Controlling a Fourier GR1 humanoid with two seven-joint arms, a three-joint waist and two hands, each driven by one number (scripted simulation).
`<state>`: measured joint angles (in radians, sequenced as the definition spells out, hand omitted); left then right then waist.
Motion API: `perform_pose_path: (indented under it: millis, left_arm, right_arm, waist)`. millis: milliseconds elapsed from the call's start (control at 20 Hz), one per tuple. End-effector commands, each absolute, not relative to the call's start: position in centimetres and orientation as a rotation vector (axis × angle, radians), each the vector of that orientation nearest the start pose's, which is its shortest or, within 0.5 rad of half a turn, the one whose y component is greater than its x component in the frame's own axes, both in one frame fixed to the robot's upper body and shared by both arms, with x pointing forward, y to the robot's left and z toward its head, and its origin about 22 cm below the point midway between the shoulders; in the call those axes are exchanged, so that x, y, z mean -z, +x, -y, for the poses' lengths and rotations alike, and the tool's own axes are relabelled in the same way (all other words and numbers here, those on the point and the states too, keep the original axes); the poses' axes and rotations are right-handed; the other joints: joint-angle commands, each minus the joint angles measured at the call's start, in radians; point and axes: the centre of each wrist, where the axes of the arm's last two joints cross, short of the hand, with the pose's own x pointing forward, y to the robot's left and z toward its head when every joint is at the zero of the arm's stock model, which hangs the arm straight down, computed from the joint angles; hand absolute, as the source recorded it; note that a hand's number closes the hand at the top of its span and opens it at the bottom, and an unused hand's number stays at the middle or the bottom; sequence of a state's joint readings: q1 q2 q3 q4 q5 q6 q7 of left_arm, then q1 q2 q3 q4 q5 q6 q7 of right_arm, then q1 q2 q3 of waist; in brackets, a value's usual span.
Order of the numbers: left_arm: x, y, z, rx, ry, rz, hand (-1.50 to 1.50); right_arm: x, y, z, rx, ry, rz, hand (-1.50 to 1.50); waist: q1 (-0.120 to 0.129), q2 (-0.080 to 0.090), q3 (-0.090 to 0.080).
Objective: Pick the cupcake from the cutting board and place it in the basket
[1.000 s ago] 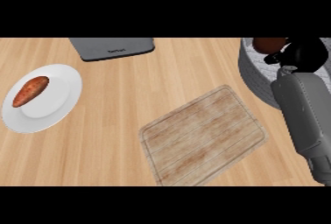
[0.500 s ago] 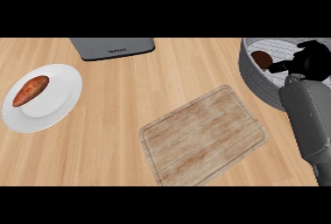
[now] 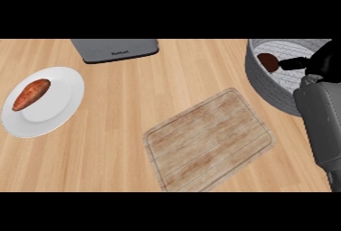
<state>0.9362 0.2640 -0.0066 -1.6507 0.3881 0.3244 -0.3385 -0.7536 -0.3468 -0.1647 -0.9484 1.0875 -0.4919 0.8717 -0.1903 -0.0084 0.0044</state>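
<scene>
the right hand [image 3: 325, 61] hangs over the basket [image 3: 266, 85], with one finger pointing out at the cupcake [image 3: 268, 62]. i cannot tell for sure, but the fingers look loose and not pinching it. the cupcake sits inside the basket. the cutting board [image 3: 209, 140] has nothing on it. the job looks almost done; the hand only needs to lift away. a sweet potato [image 3: 30, 94] lies on a white plate [image 3: 63, 85].
</scene>
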Motion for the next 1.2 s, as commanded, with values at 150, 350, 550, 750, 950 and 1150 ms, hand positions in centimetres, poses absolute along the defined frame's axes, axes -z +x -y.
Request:
perform_pose_path:
  millis: [150,350,550,750,950,1150]
  left_arm:
    - [1.7,7.0,-31.2,-0.278,0.365,1.576,0.0]
    - [1.5,6.8,-30.8,-0.29,0.363,1.574,0.0]
    - [1.8,5.8,-31.3,-0.296,0.402,1.54,0.0]
    - [2.0,5.3,-30.9,-0.316,0.392,1.53,0.0]
    - [2.2,5.2,-31.0,-0.335,0.413,1.513,0.0]
    - [2.0,4.6,-31.3,-0.333,0.432,1.512,0.0]
  right_arm:
    - [-13.9,40.5,30.4,0.174,-1.58,1.1,-1.5]
    - [-14.6,40.1,31.4,0.206,-1.617,1.087,-1.5]
    - [-15.6,39.4,32.8,0.319,-1.621,1.087,-1.5]
    - [-17.1,38.8,33.2,0.419,-1.618,1.149,-1.5]
    - [-16.6,38.3,32.5,0.372,-1.595,1.182,-1.5]
    - [-17.7,37.7,32.0,0.412,-1.538,1.258,-1.5]
  waist:
    - [-0.035,-0.006,-0.005]
    - [-0.054,-0.01,-0.005]
    - [-0.079,-0.024,-0.004]
    - [-0.091,-0.032,-0.004]
    - [-0.108,-0.034,-0.006]
    - [-0.117,-0.042,-0.002]
